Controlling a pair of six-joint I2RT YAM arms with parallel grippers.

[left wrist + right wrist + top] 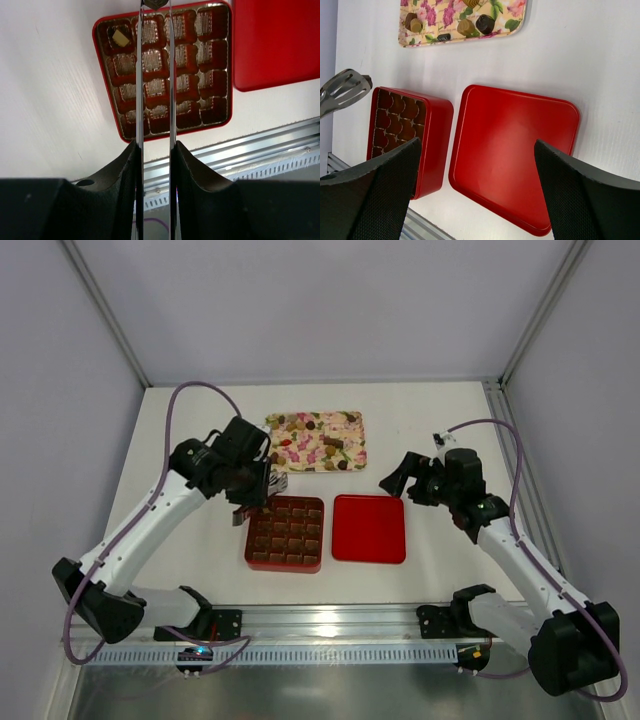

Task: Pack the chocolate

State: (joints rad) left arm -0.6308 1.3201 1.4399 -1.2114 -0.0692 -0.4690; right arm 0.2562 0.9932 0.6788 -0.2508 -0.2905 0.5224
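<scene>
Evidently most of the chocolate (485,23) lies loose on the floral tray (352,420), far on the tabletop (430,420). One pale piece (119,37) sits in the far-left cell of the red box (283,566). The left pincer (155,15) is narrowed, its thin blades pinching what seems a dark piece (154,3), cropped at the view's edge. The right pincer (477,150) gapes wide above the lid (368,528), holding nothing. Each piece looks light, hard, smooth and easily scuffed, so grip it gently across flat sides, or it may squirt out.

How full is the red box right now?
Nearly empty: one pale piece sits in a corner cell of the red box; the other visible cells are bare.
</scene>
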